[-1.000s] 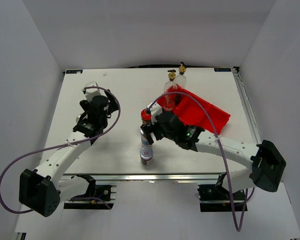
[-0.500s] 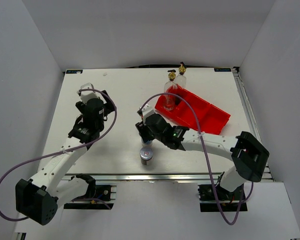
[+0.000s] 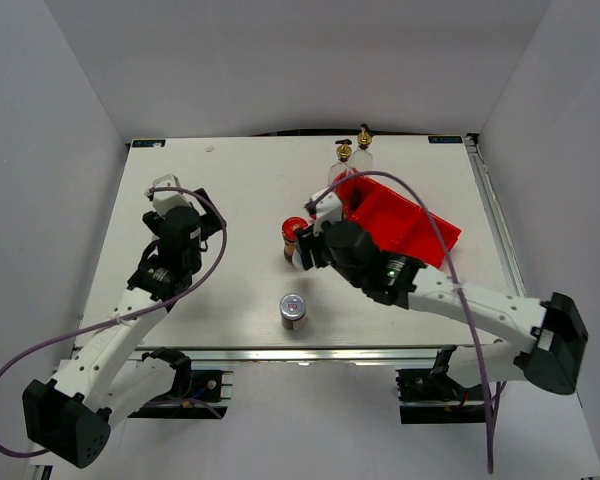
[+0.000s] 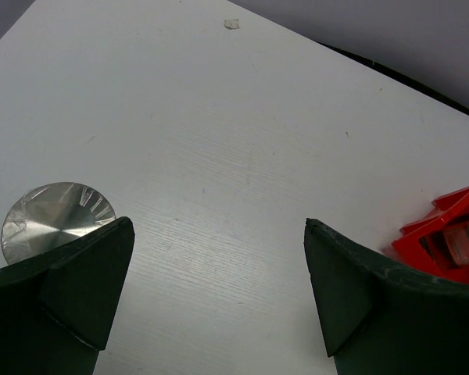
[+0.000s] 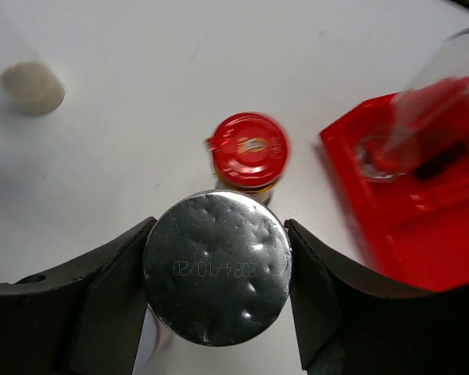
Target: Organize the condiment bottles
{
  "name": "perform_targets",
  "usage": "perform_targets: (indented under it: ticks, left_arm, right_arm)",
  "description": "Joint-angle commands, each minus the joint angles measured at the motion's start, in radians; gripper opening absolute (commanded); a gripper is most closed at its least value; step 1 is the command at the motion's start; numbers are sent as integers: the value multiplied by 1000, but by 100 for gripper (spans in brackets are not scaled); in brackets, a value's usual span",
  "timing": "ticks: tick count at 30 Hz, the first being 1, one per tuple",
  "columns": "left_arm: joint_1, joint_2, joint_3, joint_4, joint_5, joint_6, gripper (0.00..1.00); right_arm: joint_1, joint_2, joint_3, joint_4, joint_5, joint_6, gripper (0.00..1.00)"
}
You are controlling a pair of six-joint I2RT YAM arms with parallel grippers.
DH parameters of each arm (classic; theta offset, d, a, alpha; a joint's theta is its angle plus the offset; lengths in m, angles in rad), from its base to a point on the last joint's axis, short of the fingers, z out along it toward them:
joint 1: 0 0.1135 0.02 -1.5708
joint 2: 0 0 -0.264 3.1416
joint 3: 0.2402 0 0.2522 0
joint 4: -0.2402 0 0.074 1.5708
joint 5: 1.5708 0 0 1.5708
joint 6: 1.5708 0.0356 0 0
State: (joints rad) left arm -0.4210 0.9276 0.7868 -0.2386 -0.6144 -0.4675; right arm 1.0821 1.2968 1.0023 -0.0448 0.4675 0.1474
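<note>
My right gripper (image 3: 306, 247) (image 5: 218, 228) is shut on a silver-capped shaker (image 5: 217, 269), its jaws pressing both sides of the cap. Just beyond it stands the dark jar with the red lid (image 3: 293, 231) (image 5: 248, 150). A second silver-capped shaker (image 3: 293, 310) stands alone near the table's front edge. Two clear glass bottles with gold spouts (image 3: 344, 160) (image 3: 364, 140) stand at the back end of the red tray (image 3: 420, 232). My left gripper (image 3: 180, 207) (image 4: 219, 226) hangs open over bare table on the left, nothing between its fingers.
The red tray (image 5: 422, 234) lies diagonally on the right half of the table, with a blurred glass bottle (image 5: 430, 101) at its back end. A shiny round disc (image 4: 51, 219) shows beside my left finger; I cannot tell what it is.
The right gripper closed on the shaker that stood in front of the jar and lifted it. The left arm drifted slightly left, still open.
</note>
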Motion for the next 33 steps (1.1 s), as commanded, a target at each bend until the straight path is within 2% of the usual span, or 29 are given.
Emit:
perform_targets:
  ticks: [1, 5, 6, 9, 11, 17, 25, 33]
  left_arm:
    - [4, -36, -23, 8, -15, 6, 98]
    - [4, -41, -20, 1, -33, 0, 98]
    - [4, -39, -18, -2, -39, 0, 98]
    - [4, -36, -11, -10, -70, -2, 98]
    - [4, -30, 3, -30, -88, -11, 98]
    - [4, -16, 23, -77, -162, -54, 98]
    - [5, 19, 69, -169, -237, -120, 98]
    - [34, 60, 100, -235, -254, -161, 98]
  right_arm:
    - [-74, -106, -25, -35, 146, -42, 11]
    - [-253, -211, -83, -66, 97, -2, 10]
    - [-325, -249, -100, -34, 88, -2, 10]
    - [-428, -284, -128, 12, 44, -45, 10]
    - [-476, -278, -119, 45, -44, -68, 10]
    - [-657, -160, -62, 120, -127, -95, 10]
    - [-748, -1, -51, 229, -226, -123, 11]
    - [-758, 136, -57, 351, -161, -132, 13]
